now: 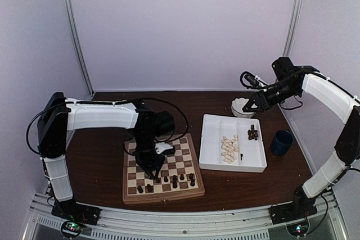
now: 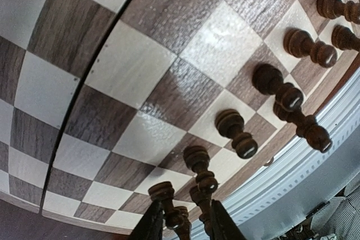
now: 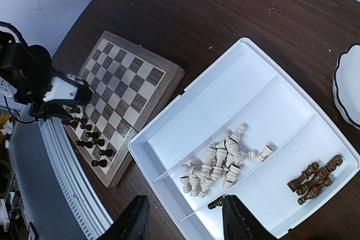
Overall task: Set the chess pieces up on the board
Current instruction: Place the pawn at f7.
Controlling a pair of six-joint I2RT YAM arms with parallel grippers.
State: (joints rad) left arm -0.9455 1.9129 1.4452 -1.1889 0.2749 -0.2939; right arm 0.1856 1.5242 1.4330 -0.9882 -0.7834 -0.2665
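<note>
Low over the board (image 2: 129,66), left gripper (image 2: 185,224): narrow, fingers flanking a dark piece (image 2: 169,195); grip cannot be told.
Board place: near left; dark pieces (image 1: 174,181) along near edge.
Right gripper (image 3: 183,217): wide, empty, above white tray (image 3: 253,94).
Table (image 1: 107,150): dark brown.
Walls (image 1: 180,26): pale, far.

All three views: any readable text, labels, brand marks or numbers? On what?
No text can be read in any view.
The board, white tray, blue cup and white bowl show no lettering.
The lit electronics at the arm bases are too small to tell.
</note>
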